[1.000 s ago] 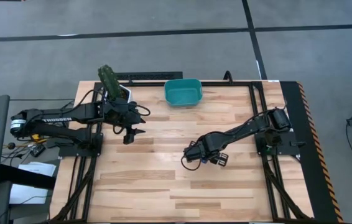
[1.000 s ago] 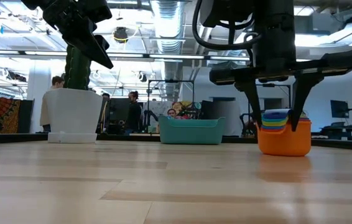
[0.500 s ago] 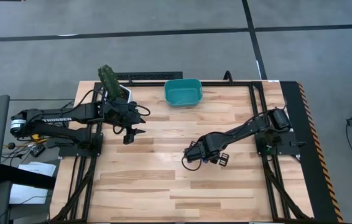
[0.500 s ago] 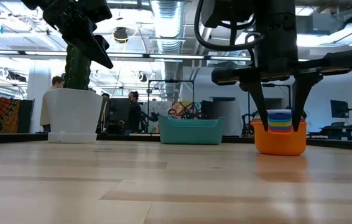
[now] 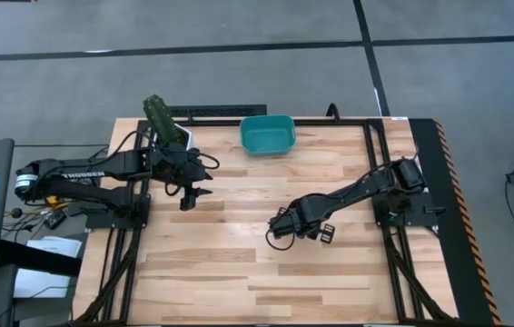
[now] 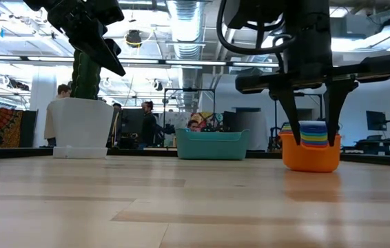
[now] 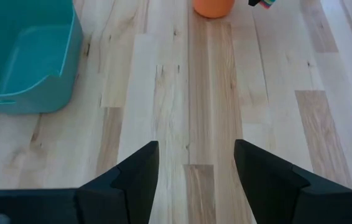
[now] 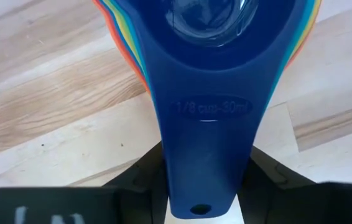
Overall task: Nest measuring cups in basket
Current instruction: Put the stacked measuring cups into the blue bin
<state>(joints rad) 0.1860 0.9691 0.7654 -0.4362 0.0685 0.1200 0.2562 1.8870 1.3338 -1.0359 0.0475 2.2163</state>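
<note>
My right pincer (image 6: 312,134) straddles the stacked cups (image 6: 311,146) at the low view's right, fingers gripping them. My left pincer (image 5: 192,193) hangs open mid-left. The basket (image 5: 267,134) sits at the high view's top centre.

Two dark jointed arms, looped black cables, white lettering on the left arm (image 5: 84,173).

I see a grey floor (image 5: 239,27) crossed by dark lines around the wooden table (image 5: 239,272). Beyond it, ceiling lights (image 6: 188,14), desks with monitors (image 6: 375,120), and people (image 6: 147,124) standing.
</note>
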